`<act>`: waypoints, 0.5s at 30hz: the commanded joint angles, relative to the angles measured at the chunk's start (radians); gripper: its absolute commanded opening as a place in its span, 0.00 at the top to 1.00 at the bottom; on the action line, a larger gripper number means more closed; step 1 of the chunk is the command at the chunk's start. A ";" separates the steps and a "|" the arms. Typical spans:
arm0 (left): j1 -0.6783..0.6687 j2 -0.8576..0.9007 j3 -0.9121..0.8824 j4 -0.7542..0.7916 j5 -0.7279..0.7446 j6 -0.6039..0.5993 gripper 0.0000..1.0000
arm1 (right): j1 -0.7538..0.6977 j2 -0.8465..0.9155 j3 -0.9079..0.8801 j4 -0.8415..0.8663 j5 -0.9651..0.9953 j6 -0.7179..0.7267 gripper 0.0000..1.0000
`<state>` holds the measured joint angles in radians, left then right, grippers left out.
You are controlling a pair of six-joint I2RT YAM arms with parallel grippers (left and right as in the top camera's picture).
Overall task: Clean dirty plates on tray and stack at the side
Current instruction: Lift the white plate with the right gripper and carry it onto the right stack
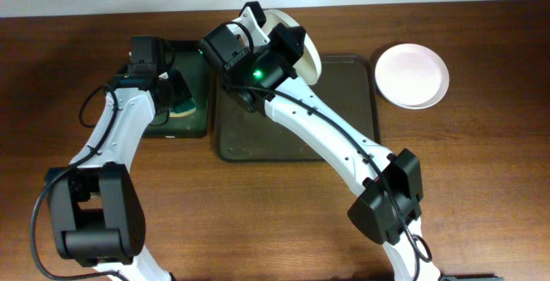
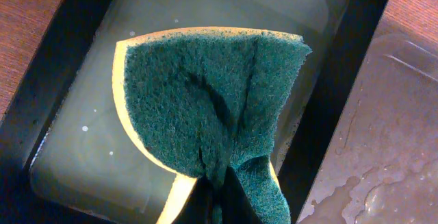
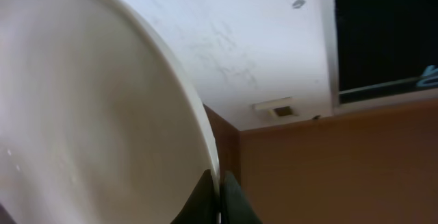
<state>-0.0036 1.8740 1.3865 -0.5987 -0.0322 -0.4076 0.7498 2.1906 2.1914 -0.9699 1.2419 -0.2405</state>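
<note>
My right gripper is shut on the rim of a white plate, which it holds up on edge. From overhead that plate stands tilted above the far edge of the dark brown tray, with the right gripper at its rim. A second white plate lies flat on the table to the right of the tray. My left gripper is shut on a green and yellow sponge, which hangs bent over the black bin of water.
The black bin stands directly left of the tray, their rims nearly touching. The tray's wet floor shows at the right of the left wrist view. The right arm crosses the tray diagonally from the front right.
</note>
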 commanded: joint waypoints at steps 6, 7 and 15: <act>0.004 0.009 -0.002 0.003 0.010 0.016 1.00 | 0.004 -0.030 0.015 0.006 0.058 -0.021 0.96; 0.004 0.009 -0.002 0.002 0.010 0.016 1.00 | -0.005 -0.030 0.015 -0.001 0.013 0.018 0.96; 0.004 0.009 -0.002 -0.001 0.010 0.016 1.00 | -0.341 -0.030 0.016 -0.142 -0.978 0.317 0.96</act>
<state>-0.0032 1.8744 1.3865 -0.5987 -0.0322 -0.4076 0.5652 2.1906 2.1918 -1.0859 0.6048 -0.1413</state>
